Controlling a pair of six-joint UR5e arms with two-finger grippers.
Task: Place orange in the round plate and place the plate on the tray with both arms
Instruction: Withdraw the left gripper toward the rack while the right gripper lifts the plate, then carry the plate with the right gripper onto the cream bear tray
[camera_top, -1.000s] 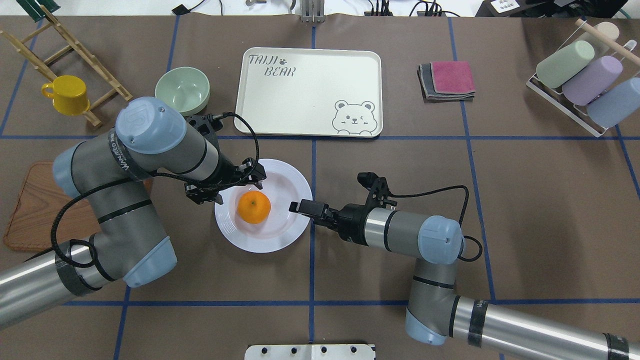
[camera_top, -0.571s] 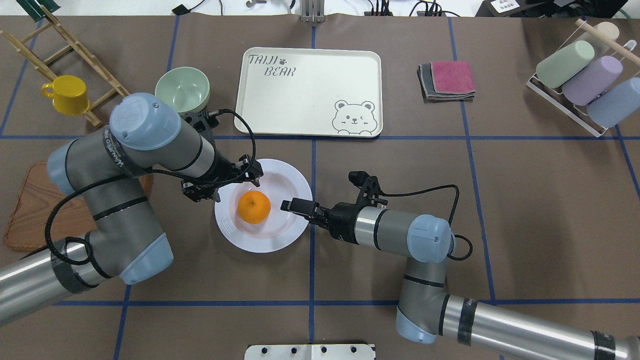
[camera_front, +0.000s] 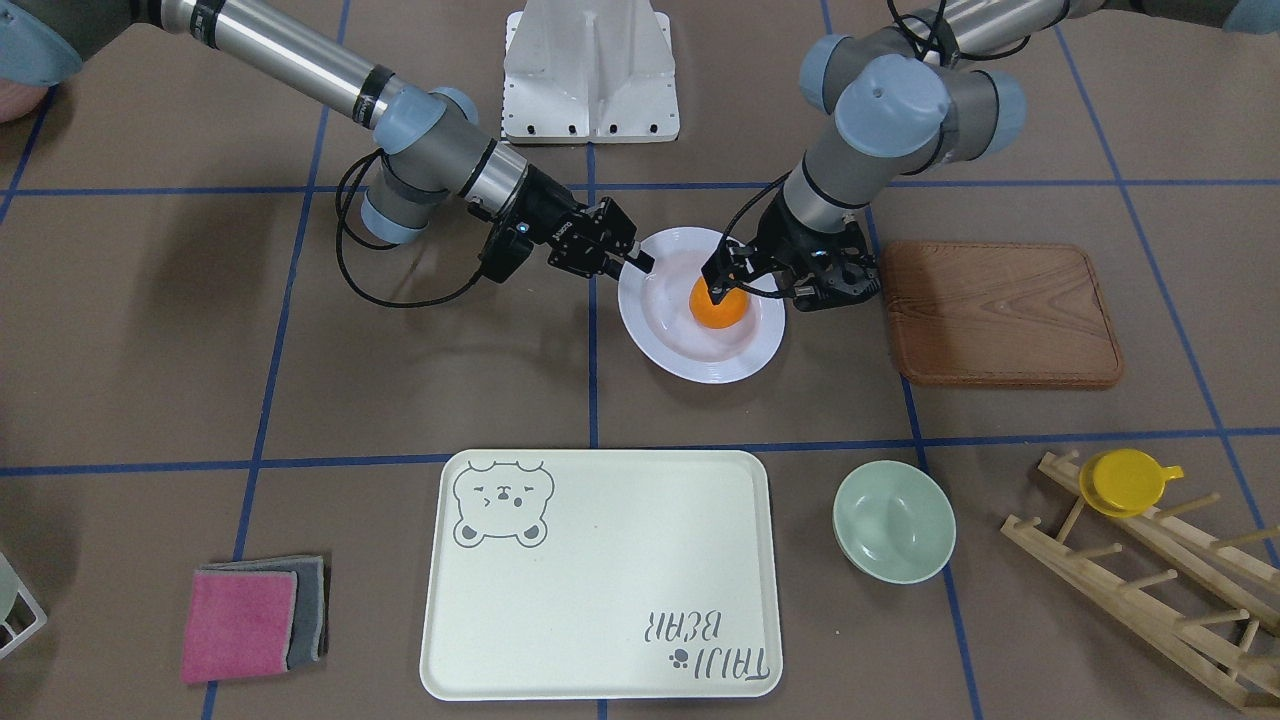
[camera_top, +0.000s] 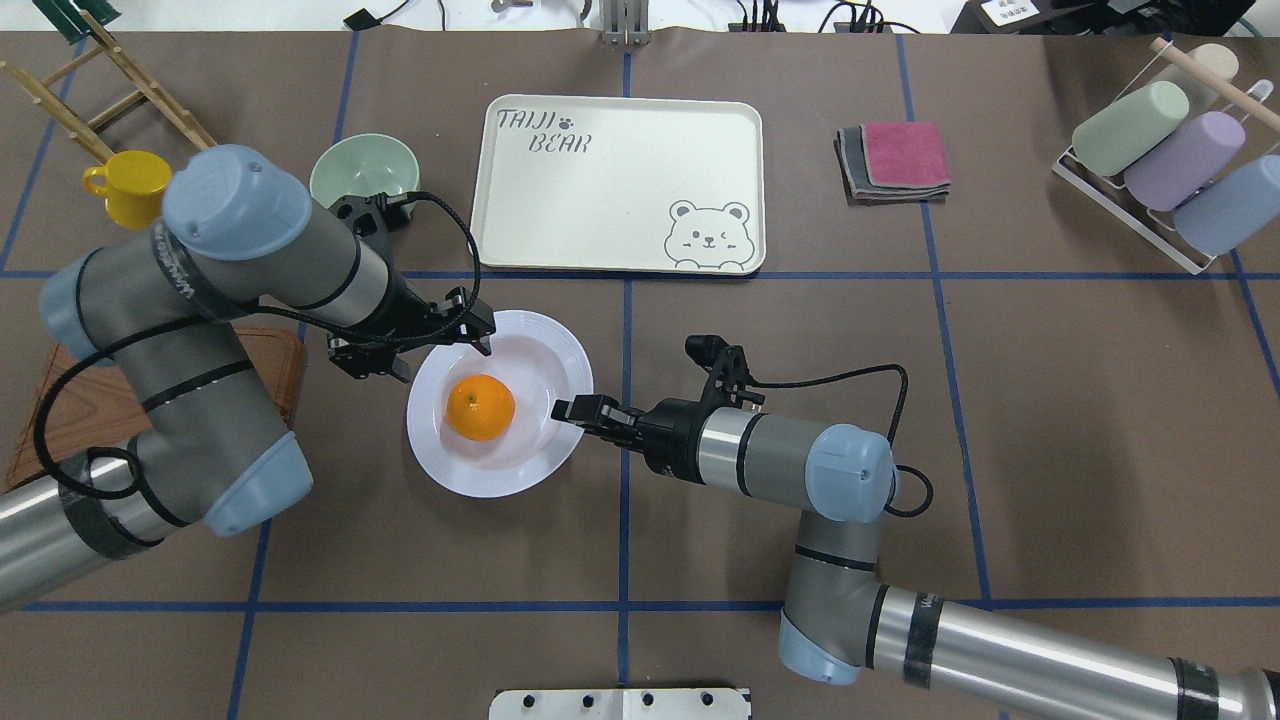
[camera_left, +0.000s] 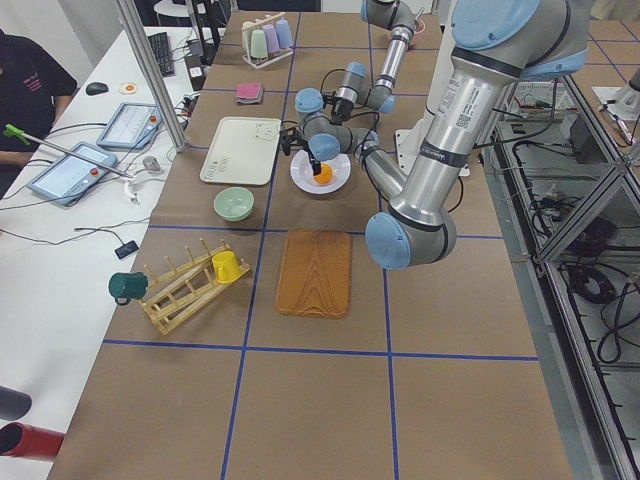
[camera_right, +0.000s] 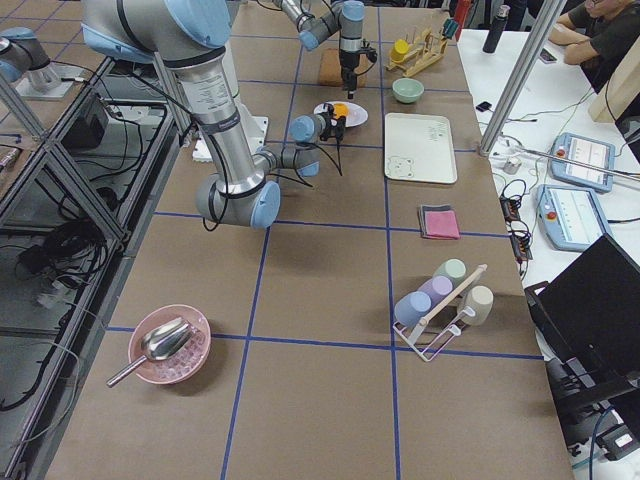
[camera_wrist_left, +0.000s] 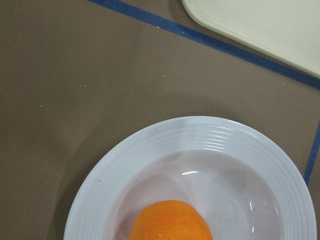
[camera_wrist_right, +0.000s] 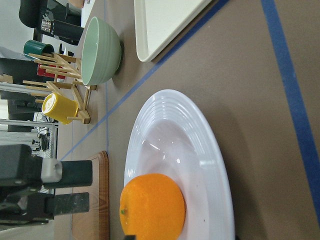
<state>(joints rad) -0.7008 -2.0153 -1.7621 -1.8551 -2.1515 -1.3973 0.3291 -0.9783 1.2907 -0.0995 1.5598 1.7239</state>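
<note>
The orange (camera_top: 481, 407) lies in the white round plate (camera_top: 530, 370) on the table, nearer the robot than the cream tray (camera_top: 620, 190). My left gripper (camera_top: 443, 355) hangs open over the plate's upper-left rim, its two fingers (camera_wrist_right: 70, 172) apart beside the orange (camera_front: 718, 305). From the other side my right gripper (camera_top: 560, 408) reaches in low over the plate's right rim. Its jaws stand one above the other, and they look open around the rim. The left wrist view looks straight down on the plate (camera_wrist_left: 200, 135) and the orange (camera_wrist_left: 170, 222).
A pale-green bowl (camera_top: 365, 180) sits left of the tray, and a yellow cup (camera_top: 130, 188) hangs on a wooden rack. A wooden board (camera_front: 1000, 310) lies beside the left arm. Folded cloths (camera_top: 895, 160) and a cup rack (camera_top: 1170, 160) are at the far right.
The plate with the orange has slid a little to the left. My right gripper followed it leftward over the rim. The left arm and gripper shifted left and slightly forward.
</note>
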